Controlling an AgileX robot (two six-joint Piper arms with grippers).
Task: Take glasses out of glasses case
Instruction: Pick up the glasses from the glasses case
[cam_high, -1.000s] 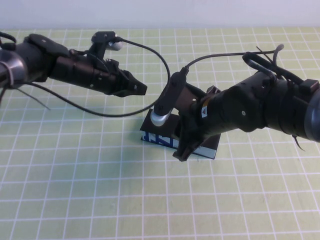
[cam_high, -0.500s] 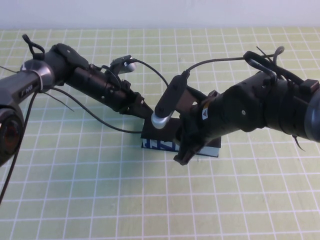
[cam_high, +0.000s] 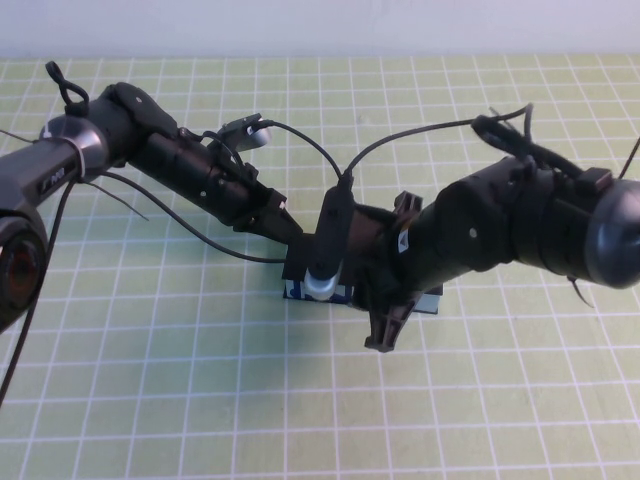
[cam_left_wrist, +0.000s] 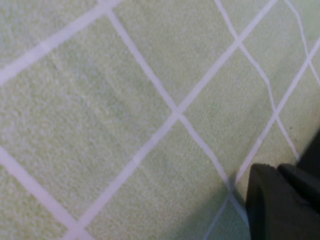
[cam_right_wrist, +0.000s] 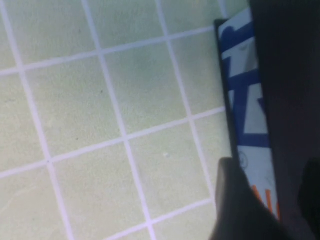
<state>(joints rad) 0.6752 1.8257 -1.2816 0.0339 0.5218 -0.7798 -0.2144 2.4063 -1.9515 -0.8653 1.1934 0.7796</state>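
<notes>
Both grippers crowd the glasses case (cam_high: 300, 268) near the middle of the green gridded mat (cam_high: 150, 380).

The case lies just past the worktop's centre, toward the far edge, its pale front side with blue lettering facing the near edge; most of its top is hidden under the two arms. The left gripper (cam_high: 292, 232) reaches in from the far left corner and its tip sits at the case's far left corner; whether its fingers are spread or closed cannot be told. The right gripper (cam_high: 385, 325) comes in from the right edge and hangs over the case's front side, one finger (cam_right_wrist: 240, 210) in front of the lettering; its spread cannot be told either. The glasses cannot be seen.
</notes>
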